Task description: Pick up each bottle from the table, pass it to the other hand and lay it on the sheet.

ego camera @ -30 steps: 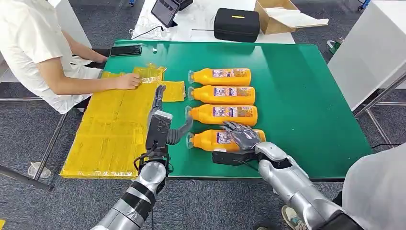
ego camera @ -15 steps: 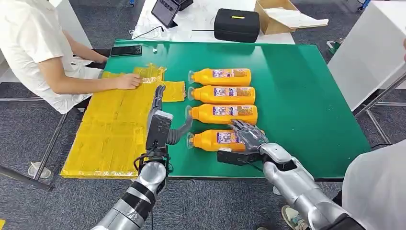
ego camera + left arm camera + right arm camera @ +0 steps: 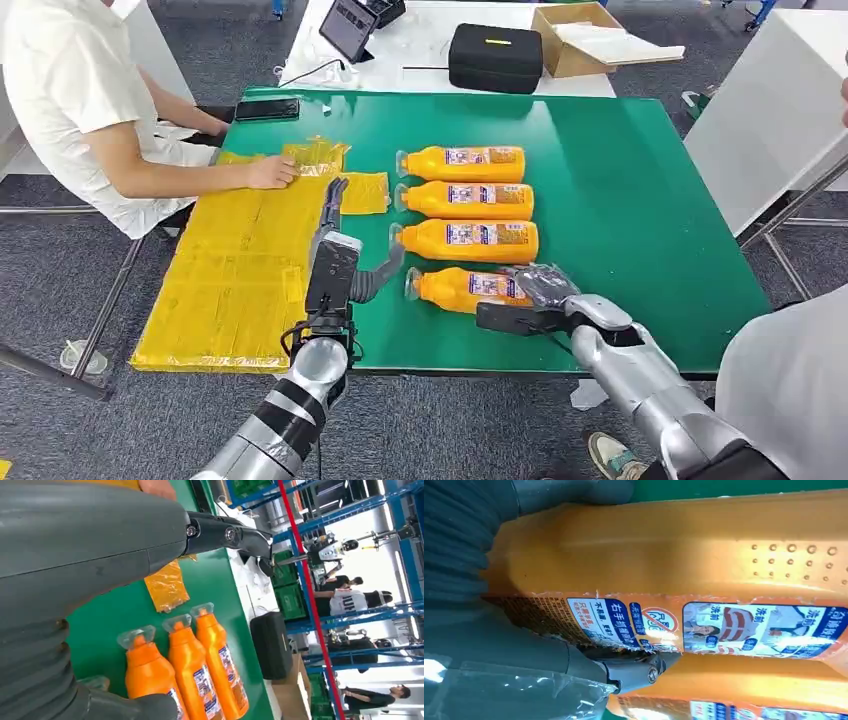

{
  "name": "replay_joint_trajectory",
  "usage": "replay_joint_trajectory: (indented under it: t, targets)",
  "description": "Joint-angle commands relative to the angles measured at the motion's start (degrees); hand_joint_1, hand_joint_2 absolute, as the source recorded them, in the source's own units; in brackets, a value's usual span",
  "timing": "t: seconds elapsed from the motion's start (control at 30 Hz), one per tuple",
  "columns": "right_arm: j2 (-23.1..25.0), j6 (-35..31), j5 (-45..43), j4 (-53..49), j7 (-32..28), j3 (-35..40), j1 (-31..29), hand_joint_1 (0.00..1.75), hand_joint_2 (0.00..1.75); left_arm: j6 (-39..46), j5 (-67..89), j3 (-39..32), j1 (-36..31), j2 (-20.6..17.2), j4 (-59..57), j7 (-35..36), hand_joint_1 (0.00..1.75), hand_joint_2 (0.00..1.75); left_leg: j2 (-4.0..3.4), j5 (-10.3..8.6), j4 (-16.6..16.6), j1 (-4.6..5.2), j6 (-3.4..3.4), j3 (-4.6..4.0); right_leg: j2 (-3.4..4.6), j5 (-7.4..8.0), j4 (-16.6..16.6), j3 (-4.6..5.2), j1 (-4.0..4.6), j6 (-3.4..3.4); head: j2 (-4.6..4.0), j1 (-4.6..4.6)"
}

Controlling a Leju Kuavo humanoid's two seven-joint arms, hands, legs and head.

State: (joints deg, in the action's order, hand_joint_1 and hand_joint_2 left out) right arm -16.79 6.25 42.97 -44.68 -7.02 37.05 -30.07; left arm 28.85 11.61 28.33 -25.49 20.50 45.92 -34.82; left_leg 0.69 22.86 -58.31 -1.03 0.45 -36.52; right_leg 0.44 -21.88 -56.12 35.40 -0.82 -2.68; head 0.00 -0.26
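We see the green table (image 3: 640,200) spanning the middle of the head view, with the yellow sheet (image 3: 230,270) laid over its left edge at centre-left of the frame, where a seated person's hand (image 3: 268,172) rests on its upper part. Four orange bottles lie on their sides in a column at the centre, caps pointing left. Our right hand (image 3: 545,290), at lower centre-right, wraps its fingers over the base end of the nearest bottle (image 3: 465,289), the lowest of the column, gripping it. Our left hand (image 3: 335,245) stands left of that bottle's cap, fingers straight and spread, holding nothing. A black case (image 3: 495,50) sits at top centre.
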Motion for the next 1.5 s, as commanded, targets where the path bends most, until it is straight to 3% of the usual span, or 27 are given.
replay_joint_trajectory:
  t: [0.03, 0.5, 0.7, 0.8, 0.87, 0.93, 1.07, 1.2, 1.37, 1.5]
  targets:
    - [-1.07, 2.08, -0.28, 6.42, 0.11, -0.12, 5.00, 1.75, 1.75, -0.24, -0.07, 2.40, -2.66, -0.98, -3.75, -0.04, 0.00, 1.75, 0.34, -0.07, 0.18, -0.02, 0.06, 0.22, -0.48, -0.06, 0.21, -0.33, 0.06, 0.14, 0.02, 0.02]
    - [-1.11, 2.61, -1.71, 5.97, -0.03, -0.84, 5.80, 1.75, 1.75, -0.33, -0.26, 2.74, -2.79, -1.00, -3.89, -0.11, 0.00, 1.75, 0.22, 0.08, 0.05, -0.06, 0.10, 0.58, -0.27, -0.10, 0.18, -0.49, 0.07, 0.04, 0.00, 0.02]
    - [3.05, -1.46, -10.33, -1.30, -8.67, -7.00, 8.61, 1.75, 1.75, -1.83, -3.56, 1.70, -1.35, -0.72, -1.02, -0.55, 0.00, 1.75, 0.12, 0.12, 0.08, -0.07, 0.14, 0.61, -0.17, -0.11, 0.25, -0.32, 0.09, -0.03, 0.00, 0.02]
    - [6.53, -2.80, -14.56, -7.73, -11.29, -9.89, 10.29, 1.75, 1.75, -8.03, -13.62, 1.67, 1.41, -0.52, 4.81, 1.55, 0.00, 1.75, -0.13, 0.18, 0.05, -0.07, 0.13, 0.59, 0.05, -0.08, 0.19, -0.72, 0.08, -0.05, 0.00, 0.02]
    - [9.81, -7.80, -19.08, -15.77, -15.92, -14.82, 13.90, 1.75, 1.75, -9.04, -24.52, 1.98, 4.90, -0.53, 11.45, 1.03, 0.00, 1.75, -0.29, 0.22, 0.09, -0.07, 0.10, 0.59, 0.16, -0.07, 0.20, -0.68, 0.11, 0.01, 0.00, 0.02]
    - [10.11, -8.56, -20.08, -22.26, -13.83, -16.13, 16.61, 1.75, 1.75, -7.71, -25.70, 4.50, 7.93, -2.00, 18.67, 1.76, 0.00, 1.75, -0.50, 0.38, 0.08, -0.03, -0.05, 0.57, 0.34, -0.01, 0.11, -0.50, 0.08, 0.16, 0.00, 0.00]
    - [11.09, -9.73, -23.51, -23.56, -15.48, -19.97, 17.14, 1.75, 1.75, -6.70, -26.44, 8.21, 11.38, -5.21, 27.20, 1.56, 0.00, 1.75, -0.49, 0.34, 0.05, -0.02, -0.06, 0.17, 0.33, -0.08, -0.07, -0.07, 0.06, 0.14, 0.00, -0.04]
    - [12.37, -12.42, -25.41, -25.61, -17.11, -23.82, 19.46, 1.75, 1.75, -7.90, -31.91, 9.21, 15.24, -8.25, 33.87, 1.87, 0.00, 1.75, -0.26, 0.15, 0.09, -0.04, -0.06, -0.37, 0.17, -0.08, -0.08, 0.34, 0.05, 0.10, 0.00, -0.02]
    - [12.75, -14.79, -25.22, -28.08, -18.32, -25.56, 22.76, 1.75, 1.75, -7.43, -31.88, 9.50, 21.07, -11.68, 39.31, -0.11, 0.00, 1.75, -0.22, 0.23, 0.12, -0.03, -0.04, -0.35, 0.10, -0.16, -0.06, 0.33, 0.00, 0.14, 0.00, 0.00]
    - [13.38, -15.70, -25.49, -31.94, -19.26, -25.77, 24.32, 1.75, 1.75, -11.77, -33.99, 8.04, 26.13, -13.50, 41.69, -0.80, 0.00, 1.75, -0.30, 0.25, 0.11, -0.03, -0.05, -0.56, 0.19, -0.11, -0.06, 0.55, -0.01, 0.11, 0.00, 0.00]
